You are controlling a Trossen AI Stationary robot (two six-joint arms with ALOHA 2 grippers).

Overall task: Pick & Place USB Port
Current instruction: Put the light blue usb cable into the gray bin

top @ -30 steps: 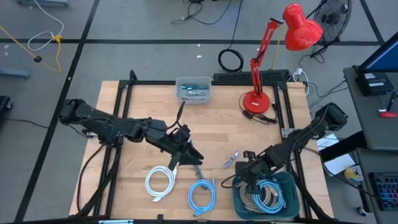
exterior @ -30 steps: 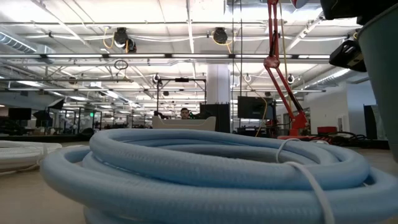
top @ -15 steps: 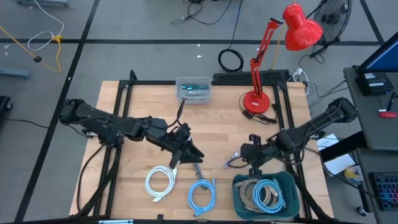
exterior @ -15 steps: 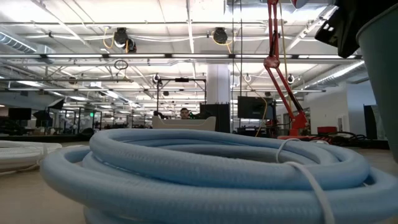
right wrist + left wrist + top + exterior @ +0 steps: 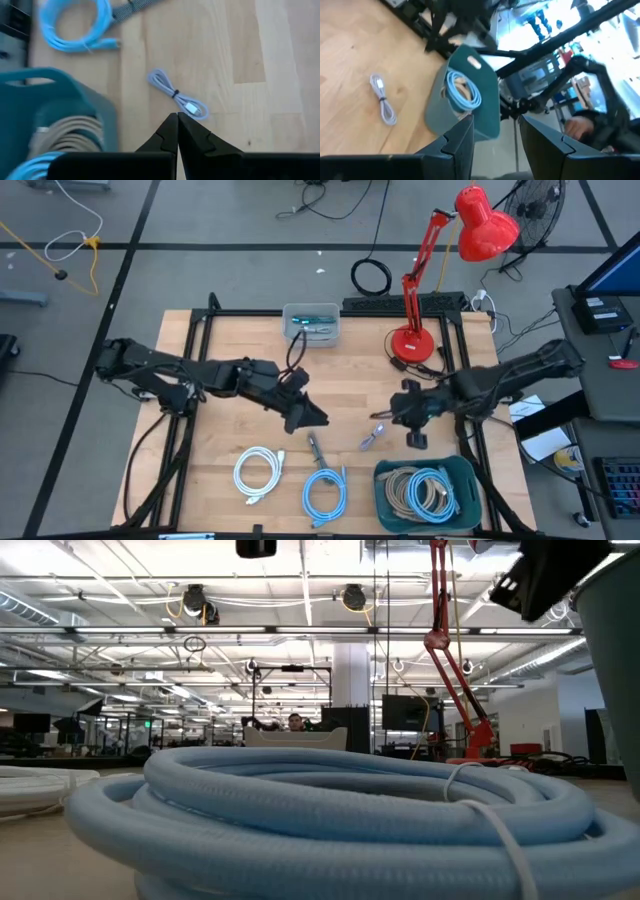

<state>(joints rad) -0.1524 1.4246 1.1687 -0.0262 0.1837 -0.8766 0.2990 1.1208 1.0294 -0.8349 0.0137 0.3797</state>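
Lying loose on the table just beside the teal bin (image 5: 60,107), the small bundled USB cable (image 5: 176,95) looks light and floppy, best pinched at its tie; right gripper (image 5: 177,131) hovers shut and empty, left gripper (image 5: 492,132) parted, empty.

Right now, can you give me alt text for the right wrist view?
The right gripper, fingers shut and empty, points down at a small bundled pale USB cable lying on the wooden table. Beside it stand a teal bin holding coiled cables and a loose light-blue cable coil.
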